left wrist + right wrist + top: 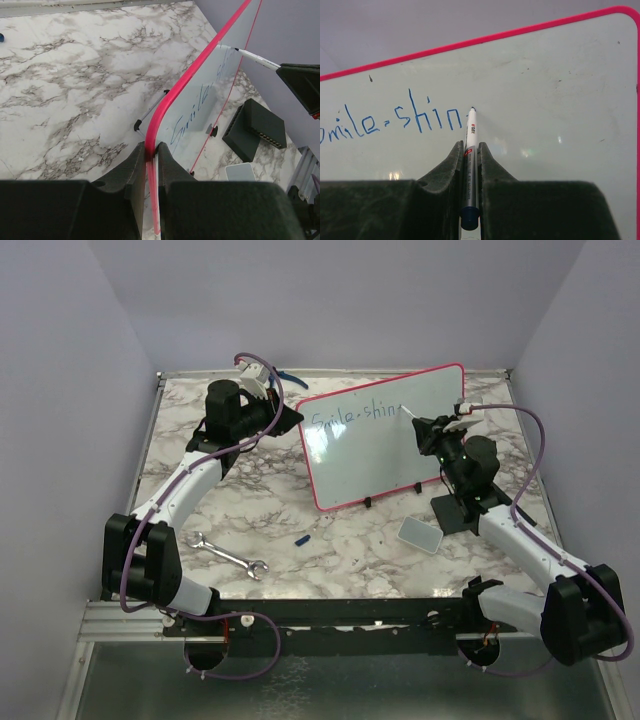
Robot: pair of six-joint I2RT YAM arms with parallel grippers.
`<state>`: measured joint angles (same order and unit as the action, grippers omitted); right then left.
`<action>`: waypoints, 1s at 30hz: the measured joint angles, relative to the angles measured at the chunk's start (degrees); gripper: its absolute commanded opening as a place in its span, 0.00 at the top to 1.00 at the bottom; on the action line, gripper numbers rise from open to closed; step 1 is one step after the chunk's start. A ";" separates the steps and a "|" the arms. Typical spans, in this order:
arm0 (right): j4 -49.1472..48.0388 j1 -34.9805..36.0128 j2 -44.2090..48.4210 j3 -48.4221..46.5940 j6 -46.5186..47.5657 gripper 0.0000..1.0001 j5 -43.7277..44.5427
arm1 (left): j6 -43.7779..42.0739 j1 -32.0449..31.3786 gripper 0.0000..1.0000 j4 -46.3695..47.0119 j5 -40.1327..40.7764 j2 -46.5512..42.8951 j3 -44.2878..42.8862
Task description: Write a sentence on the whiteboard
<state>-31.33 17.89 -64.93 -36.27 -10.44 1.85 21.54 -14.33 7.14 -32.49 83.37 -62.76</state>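
Red-framed glossy whiteboard [385, 445] bears the blue sentence [395, 122], reading "Smile-shin". Left gripper [151, 152] pinches its edge; right gripper [471, 149] clamps a marker [470, 170], tip apparently touching it beside the "n".

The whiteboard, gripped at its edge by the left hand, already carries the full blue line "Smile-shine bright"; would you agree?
Not quite: the right wrist view shows the blue writing on the whiteboard ending at "shin", the marker tip just past the "n". The left hand does grip its edge.
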 measured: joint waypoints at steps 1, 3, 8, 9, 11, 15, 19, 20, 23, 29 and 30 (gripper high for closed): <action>-0.04 0.00 -0.02 0.00 0.00 0.99 -0.04 | 0.00 0.00 0.98 0.00 0.00 -0.02 0.00; -0.09 0.00 -0.04 0.00 -0.02 0.99 -0.11 | 0.00 0.00 0.98 0.00 0.00 -0.02 0.00; -0.33 0.00 -0.33 0.00 0.00 0.99 -0.90 | 0.00 0.02 0.97 0.00 0.00 -0.02 0.00; -0.35 0.00 -0.42 0.00 0.02 0.99 -1.29 | 0.00 0.02 0.98 0.00 0.00 -0.02 0.00; -0.37 0.00 -0.55 0.00 0.04 0.99 -1.92 | 0.00 0.02 0.98 -0.02 0.00 0.00 0.00; -0.35 0.00 -0.90 0.00 0.11 0.99 -3.02 | 0.00 0.02 0.98 -0.07 0.00 0.00 0.00; -0.33 0.00 -0.92 0.00 0.24 0.99 -3.15 | 0.00 0.02 0.97 -0.07 0.00 -0.02 0.00; -0.31 0.00 -0.92 0.00 0.24 0.99 -3.13 | 0.00 0.02 0.98 -0.07 0.00 0.00 0.00; -0.28 0.00 -0.85 0.00 0.24 1.00 -3.04 | 0.00 0.02 0.98 -0.07 0.00 -0.02 0.00; -0.26 0.00 -0.83 0.00 0.24 0.99 -3.02 | 0.00 0.02 0.98 -0.07 0.00 -0.02 0.00; -0.24 0.00 -0.81 0.00 0.22 0.99 -3.02 | 0.02 0.02 0.97 -0.07 0.00 -0.02 0.00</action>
<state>-31.57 17.89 -65.73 -36.27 -10.22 -1.17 21.56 -14.31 7.07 -32.49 83.35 -62.76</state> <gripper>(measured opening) 0.114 0.132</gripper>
